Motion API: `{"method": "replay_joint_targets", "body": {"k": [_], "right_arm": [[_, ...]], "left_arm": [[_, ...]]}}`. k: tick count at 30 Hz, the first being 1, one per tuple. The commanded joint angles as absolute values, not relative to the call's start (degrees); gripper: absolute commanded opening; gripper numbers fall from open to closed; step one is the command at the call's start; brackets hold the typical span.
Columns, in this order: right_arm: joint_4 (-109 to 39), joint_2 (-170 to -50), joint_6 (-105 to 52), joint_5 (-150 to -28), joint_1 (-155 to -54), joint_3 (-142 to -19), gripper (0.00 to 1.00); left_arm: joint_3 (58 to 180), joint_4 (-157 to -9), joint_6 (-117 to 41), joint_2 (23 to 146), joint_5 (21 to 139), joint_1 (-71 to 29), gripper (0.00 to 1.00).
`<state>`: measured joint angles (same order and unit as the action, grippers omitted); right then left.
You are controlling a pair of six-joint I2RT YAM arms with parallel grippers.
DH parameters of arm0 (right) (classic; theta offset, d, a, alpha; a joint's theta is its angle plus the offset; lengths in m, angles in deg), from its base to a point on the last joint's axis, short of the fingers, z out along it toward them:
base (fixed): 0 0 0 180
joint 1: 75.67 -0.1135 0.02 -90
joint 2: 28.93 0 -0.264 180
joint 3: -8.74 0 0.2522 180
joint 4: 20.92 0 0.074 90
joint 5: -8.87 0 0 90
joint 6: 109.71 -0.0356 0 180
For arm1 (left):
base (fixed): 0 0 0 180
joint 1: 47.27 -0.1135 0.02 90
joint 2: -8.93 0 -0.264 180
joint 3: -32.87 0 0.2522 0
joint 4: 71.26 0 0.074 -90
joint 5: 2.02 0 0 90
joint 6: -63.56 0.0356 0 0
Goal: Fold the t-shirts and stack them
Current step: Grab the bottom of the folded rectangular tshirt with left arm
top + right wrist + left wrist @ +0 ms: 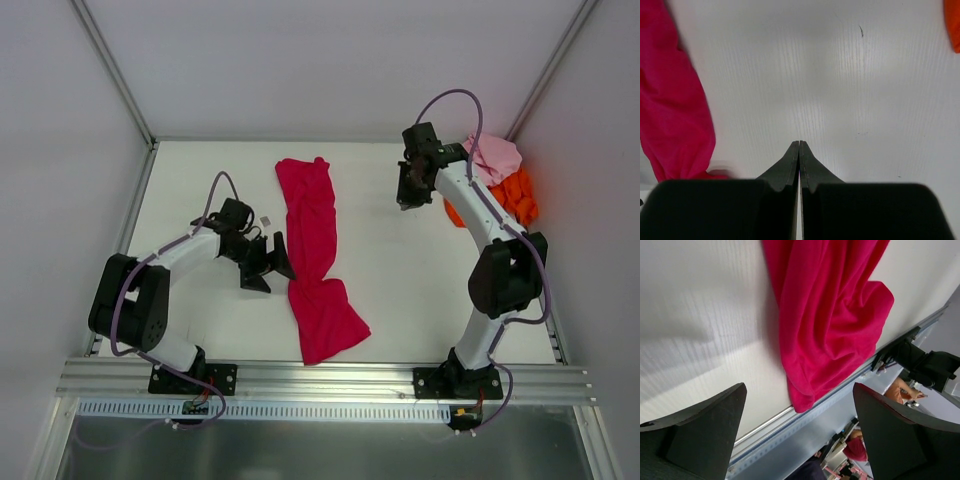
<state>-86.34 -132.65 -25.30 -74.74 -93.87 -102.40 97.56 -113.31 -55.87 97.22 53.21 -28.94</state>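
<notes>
Viewed from above: found the long crimson-magenta cloth t-shirt [315,250] strung out as a crumpled strip from the far middle of the white surface [400,290] down to its near edge. Spotted the pale pink cloth t-shirt [495,155] and the bright orange cloth t-shirt [518,195] bunched together in the far right corner, partly behind the right arm [470,195]. Judged the task barely begun, with no folding or stacking done on any of the three. Noted plain white walls [330,60] on three sides and a metal rail [320,378] along the near edge.

Viewed from the left wrist: caught the left jaws spread wide and empty, just beside the crimson shirt's [830,315] near end. Made out only unclear bits of the room beyond the rail.

Viewed from the right wrist: saw the right jaws pressed together, holding nothing, over bare surface between crimson cloth and a sliver of orange.
</notes>
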Motion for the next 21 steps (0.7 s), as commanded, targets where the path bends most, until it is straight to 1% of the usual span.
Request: {"method": "replay_joint_targets", "body": {"k": [1, 7, 12, 13, 15, 19, 21], "right_arm": [[-87.1, -132.2, -26.5, -76.8, -93.9, -104.8, 0.01], [-85.4, -133.3, -26.4, -80.4, -94.0, -105.6, 0.01], [-86.1, -135.1, -25.3, -80.2, -93.9, -108.2, 0.01], [-86.4, -135.5, -25.0, -80.4, -93.9, -108.6, 0.01], [-86.7, -136.8, -24.9, -82.3, -94.0, -110.1, 0.01], [-87.6, -138.7, -24.5, -85.0, -93.9, -112.6, 0.01], [-87.2, -138.5, -24.4, -84.9, -93.9, -112.8, 0.01]], "left_arm": [[95.5, -111.8, -53.8, 94.3, 48.2, -29.0, 0.91], [94.6, -106.0, -52.4, 99.9, 37.5, -28.6, 0.88], [96.8, -105.0, -51.3, 105.7, 32.2, -24.5, 0.87], [97.9, -105.7, -51.3, 106.9, 32.5, -23.9, 0.85], [98.7, -107.6, -51.3, 107.0, 33.7, -22.5, 0.84], [98.7, -111.7, -52.4, 104.8, 40.2, -22.1, 0.83], [99.2, -114.7, -53.0, 103.9, 46.2, -22.2, 0.83]]}}
